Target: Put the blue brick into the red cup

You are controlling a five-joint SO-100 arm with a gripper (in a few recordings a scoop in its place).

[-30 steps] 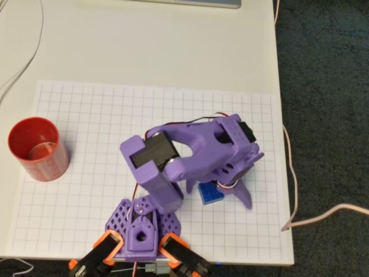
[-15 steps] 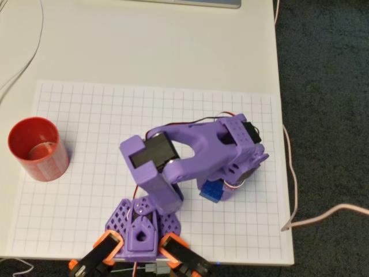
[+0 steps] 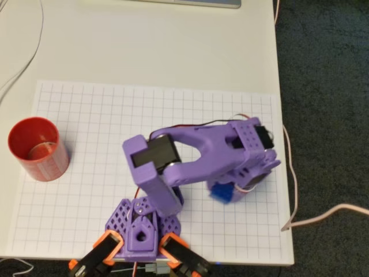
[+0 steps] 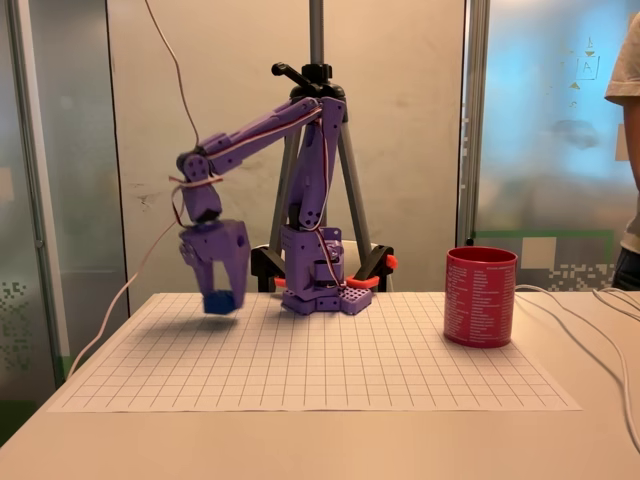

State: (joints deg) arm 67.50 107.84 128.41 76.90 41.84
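The blue brick [image 3: 218, 193] [image 4: 217, 302] hangs just above the grid paper, pinched between the fingers of my purple gripper [image 3: 226, 194] [image 4: 221, 297], which is shut on it. In the overhead view the wrist leaves most of the brick visible. The red cup [image 3: 36, 148] [image 4: 480, 297] stands upright at the paper's left edge in the overhead view and on the right in the fixed view, far from the gripper across the arm's base [image 3: 140, 226].
A white grid sheet [image 3: 104, 115] covers the table. The table's right edge [image 3: 282, 144] lies close to the gripper, with a pale cable [image 3: 323, 216] hanging past it. Thin cables [image 4: 590, 330] lie beside the cup. A tripod [image 4: 318, 60] stands behind the arm, a person [image 4: 628, 150] at the right.
The gripper closed around the brick that lay on the paper, lifted it off the sheet and swung a little to the right in the overhead view. The cup stayed put.
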